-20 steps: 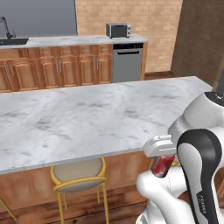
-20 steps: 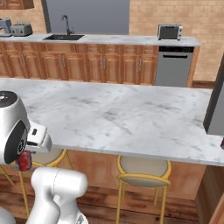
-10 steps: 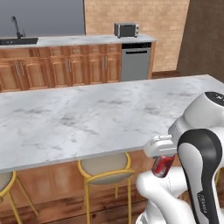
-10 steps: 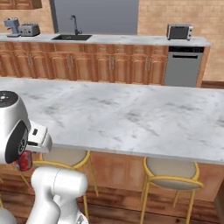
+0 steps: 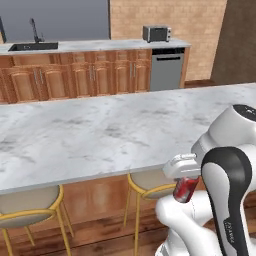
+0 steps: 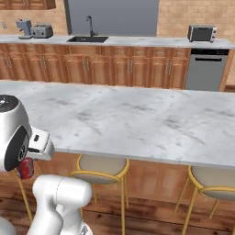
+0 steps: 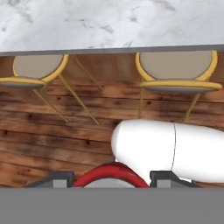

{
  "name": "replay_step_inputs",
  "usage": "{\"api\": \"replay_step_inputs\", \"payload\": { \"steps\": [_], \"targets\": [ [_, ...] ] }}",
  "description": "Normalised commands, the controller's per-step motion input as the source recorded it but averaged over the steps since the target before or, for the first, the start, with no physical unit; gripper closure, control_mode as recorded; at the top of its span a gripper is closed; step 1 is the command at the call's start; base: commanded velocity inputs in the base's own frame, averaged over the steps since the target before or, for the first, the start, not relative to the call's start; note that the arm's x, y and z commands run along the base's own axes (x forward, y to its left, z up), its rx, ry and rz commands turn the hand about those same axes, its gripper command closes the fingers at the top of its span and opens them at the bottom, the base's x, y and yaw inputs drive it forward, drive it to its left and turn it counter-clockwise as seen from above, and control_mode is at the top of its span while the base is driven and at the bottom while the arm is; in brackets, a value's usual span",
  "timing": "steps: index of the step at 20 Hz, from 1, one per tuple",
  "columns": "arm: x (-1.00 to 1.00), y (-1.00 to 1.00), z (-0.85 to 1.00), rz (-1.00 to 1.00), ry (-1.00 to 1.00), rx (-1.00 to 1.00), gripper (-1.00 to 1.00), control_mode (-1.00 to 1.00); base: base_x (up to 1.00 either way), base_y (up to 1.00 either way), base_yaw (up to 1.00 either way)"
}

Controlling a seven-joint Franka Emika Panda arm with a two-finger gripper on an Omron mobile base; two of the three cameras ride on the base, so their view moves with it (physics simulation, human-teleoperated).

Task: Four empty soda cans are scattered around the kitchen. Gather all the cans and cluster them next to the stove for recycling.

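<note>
One soda can [image 5: 185, 189] was in sight, red with a silver rim, clamped in the gripper [image 5: 184, 186] below the white hand and tilted slightly. From the right base view the same can [image 6: 25, 168] hung under the gripper [image 6: 26, 166], tucked close against the robot's own body, lower than the marble island counter [image 5: 100, 135] and on the near side of it. In the hand view the can's red rim [image 7: 110, 175] sat between two dark finger tips [image 7: 56, 178], the jaws narrowed onto it. The arm was folded tightly, elbow up and hand pointing down toward the wooden floor [image 7: 52, 135]. Two yellow-framed stools [image 7: 36, 72] stood under the counter edge in the hand view. One sink [image 6: 88, 39], one dishwasher [image 5: 167, 69] and one toaster oven [image 5: 156, 33] lined the back counter; a coffee machine [image 6: 23, 27] and a toaster [image 6: 42, 31] stood at its left end.
</note>
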Motion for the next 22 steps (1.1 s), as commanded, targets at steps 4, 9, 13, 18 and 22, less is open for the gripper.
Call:
{"api": "replay_step_inputs", "payload": {
  "steps": [4, 9, 13, 18, 22],
  "targets": [
    [0.0, 0.0, 0.0, 0.0, 0.0, 0.0, 1.0, 1.0, -0.5, 0.56, 0.0],
    [0.0, 0.0, 0.0, 0.0, 0.0, 0.0, 1.0, 1.0, -0.38, 0.54, 0.0],
    [0.0, 0.0, 0.0, 0.0, 0.0, 0.0, 1.0, 1.0, -0.34, 0.6, 0.0],
    [0.0, 0.0, 0.0, 0.0, 0.0, 0.0, 1.0, 1.0, -0.3, 0.69, 0.0],
    [0.0, 0.0, 0.0, 0.0, 0.0, 0.0, 1.0, 1.0, -0.18, 0.69, 0.0]
  ]
}}
